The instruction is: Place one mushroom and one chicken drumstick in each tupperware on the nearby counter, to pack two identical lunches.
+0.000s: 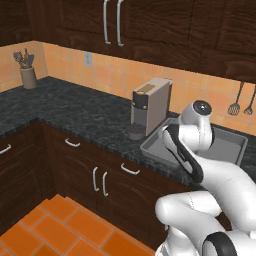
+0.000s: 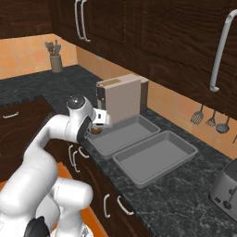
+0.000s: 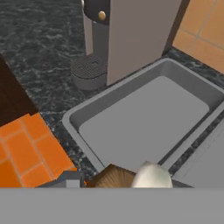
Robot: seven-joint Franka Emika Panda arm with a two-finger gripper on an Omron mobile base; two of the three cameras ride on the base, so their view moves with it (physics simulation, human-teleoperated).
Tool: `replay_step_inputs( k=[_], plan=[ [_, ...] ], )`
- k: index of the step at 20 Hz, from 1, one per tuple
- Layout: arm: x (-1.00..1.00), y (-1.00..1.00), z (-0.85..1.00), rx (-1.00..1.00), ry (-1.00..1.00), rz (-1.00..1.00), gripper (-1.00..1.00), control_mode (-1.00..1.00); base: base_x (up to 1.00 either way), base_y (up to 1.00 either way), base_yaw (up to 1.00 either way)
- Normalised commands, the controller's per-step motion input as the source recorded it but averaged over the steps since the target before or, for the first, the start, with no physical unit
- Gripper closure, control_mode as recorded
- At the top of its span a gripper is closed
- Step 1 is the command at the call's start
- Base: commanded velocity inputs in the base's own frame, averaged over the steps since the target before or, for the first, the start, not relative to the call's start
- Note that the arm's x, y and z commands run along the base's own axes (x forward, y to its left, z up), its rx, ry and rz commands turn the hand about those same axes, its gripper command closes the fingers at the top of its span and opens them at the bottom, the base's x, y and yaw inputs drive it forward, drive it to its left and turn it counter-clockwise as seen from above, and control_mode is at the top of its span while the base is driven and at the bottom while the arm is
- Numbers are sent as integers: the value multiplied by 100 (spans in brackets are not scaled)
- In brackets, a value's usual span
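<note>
Mushroom point(image 3: 131, 177) — one, clamped in fingers point(image 2: 96, 130) over near tray rim; tupperware — two point(image 2: 122, 134), point(image 2: 155, 157), side by side.

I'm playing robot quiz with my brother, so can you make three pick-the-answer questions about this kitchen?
1. Where is the coffee machine?
A. On the floor
B. Inside a tray
C. On the counter, right beside a tray

2. How many grey tupperware trays are on the counter?
A. Two
B. One
C. Four

3. What is the gripper doing?
A. Standing wide open with nothing in it
B. Holding a mushroom
C. Holding a spoon

Answers:
1 C: the coffee machine stands on the counter, next to the nearer tray.
2 A: a second tray lies alongside the first.
3 B: the gripper is closed on a mushroom, whose brown cap and whitish stem show at the bottom of the hand view.
</note>
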Motion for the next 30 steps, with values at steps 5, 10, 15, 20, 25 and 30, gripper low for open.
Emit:
replay_step_inputs(
  k=[5,10,15,20,25,30],
  plan=[
    [45,-19,-37,0,0,0,100,-100,0,0,0],
    [30,-5,-37,0,0,0,100,-100,0,0,0],
    [23,0,-36,0,0,0,100,-100,0,0,0],
    [12,0,-31,0,0,0,100,-100,0,0,0],
    [7,0,-33,0,-2,0,100,-100,0,0,0],
    [6,0,-25,0,-3,0,100,-100,0,0,0]
  ],
)
